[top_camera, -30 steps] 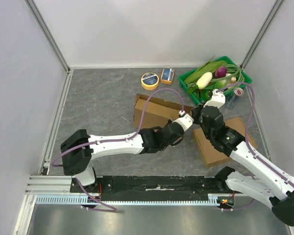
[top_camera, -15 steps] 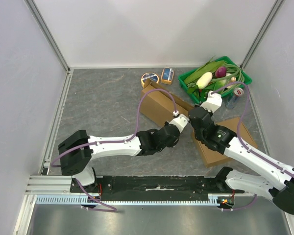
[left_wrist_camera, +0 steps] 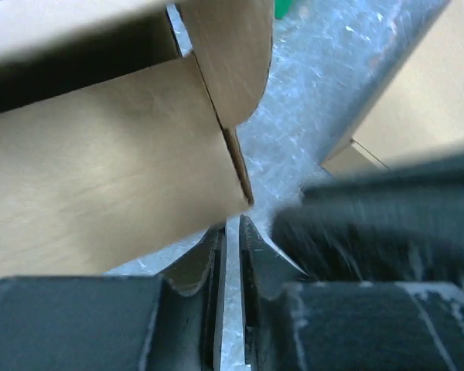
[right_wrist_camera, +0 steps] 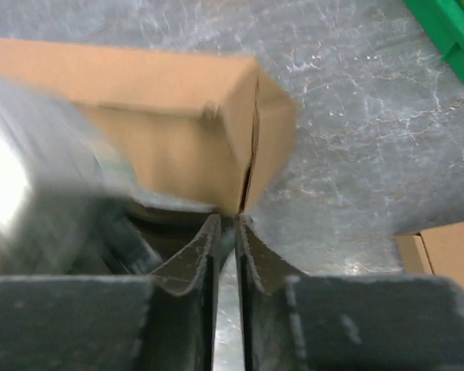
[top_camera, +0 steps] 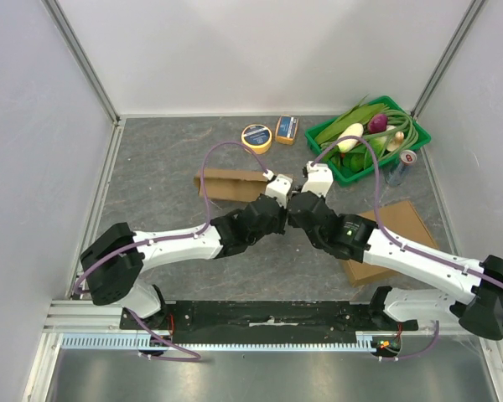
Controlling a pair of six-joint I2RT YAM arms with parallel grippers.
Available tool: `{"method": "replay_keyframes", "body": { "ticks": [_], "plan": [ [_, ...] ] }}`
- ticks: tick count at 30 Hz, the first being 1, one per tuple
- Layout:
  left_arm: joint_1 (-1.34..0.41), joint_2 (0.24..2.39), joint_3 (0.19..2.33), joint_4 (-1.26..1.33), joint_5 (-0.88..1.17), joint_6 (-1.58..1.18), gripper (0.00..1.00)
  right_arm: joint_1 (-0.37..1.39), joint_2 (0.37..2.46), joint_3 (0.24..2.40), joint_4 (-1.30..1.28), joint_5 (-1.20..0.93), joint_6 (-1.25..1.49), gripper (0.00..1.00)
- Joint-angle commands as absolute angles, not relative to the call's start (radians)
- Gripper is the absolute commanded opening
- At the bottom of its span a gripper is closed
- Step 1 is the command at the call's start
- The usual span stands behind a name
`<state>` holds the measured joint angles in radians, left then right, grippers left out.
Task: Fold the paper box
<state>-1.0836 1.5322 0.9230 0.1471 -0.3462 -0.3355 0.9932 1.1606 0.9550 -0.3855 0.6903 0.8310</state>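
Left pincer (left_wrist_camera: 232, 226) and right pincer (right_wrist_camera: 226, 222) hover slightly parted beside paper box (top_camera: 226, 184)

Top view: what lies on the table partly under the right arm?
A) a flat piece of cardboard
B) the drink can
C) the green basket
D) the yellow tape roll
A: the flat piece of cardboard lies at the right side of the table, and the right arm crosses over its near part.

From above, the left arm (top_camera: 184, 244) and right arm (top_camera: 402, 251) hide one end of the paper box (top_camera: 226, 182); our left wrist view catches a dark blur (left_wrist_camera: 387, 209), probably that right arm.
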Motion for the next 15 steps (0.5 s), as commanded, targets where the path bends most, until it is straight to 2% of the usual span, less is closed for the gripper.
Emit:
{"method": "replay_keyframes", "body": {
  "ticks": [1,2,5,6,11,15],
  "plan": [
    [-1.065,1.528,0.951,0.301,-0.334,-0.368,0.18,1.037,1.186,1.003,-0.468,0.543,0.844,0.24],
    [-1.065,1.526,0.954,0.301,-0.327,-0.365,0.18,1.037,1.189,1.009,-0.485,0.552,0.842,0.26],
    [-1.065,1.511,0.942,0.299,-0.325,-0.364,0.18,1.037,1.192,1.028,-0.505,0.564,0.828,0.38],
    [-1.065,1.5,0.931,0.301,-0.325,-0.357,0.18,1.035,1.186,1.043,-0.515,0.574,0.819,0.45],
    [-1.058,1.439,0.908,0.266,-0.31,-0.318,0.21,0.988,1.126,1.057,-0.52,0.514,0.684,0.6],
    [-1.058,1.329,0.821,0.23,-0.102,-0.313,0.41,0.896,1.011,1.008,-0.551,0.439,0.571,0.72]
  ]
}}
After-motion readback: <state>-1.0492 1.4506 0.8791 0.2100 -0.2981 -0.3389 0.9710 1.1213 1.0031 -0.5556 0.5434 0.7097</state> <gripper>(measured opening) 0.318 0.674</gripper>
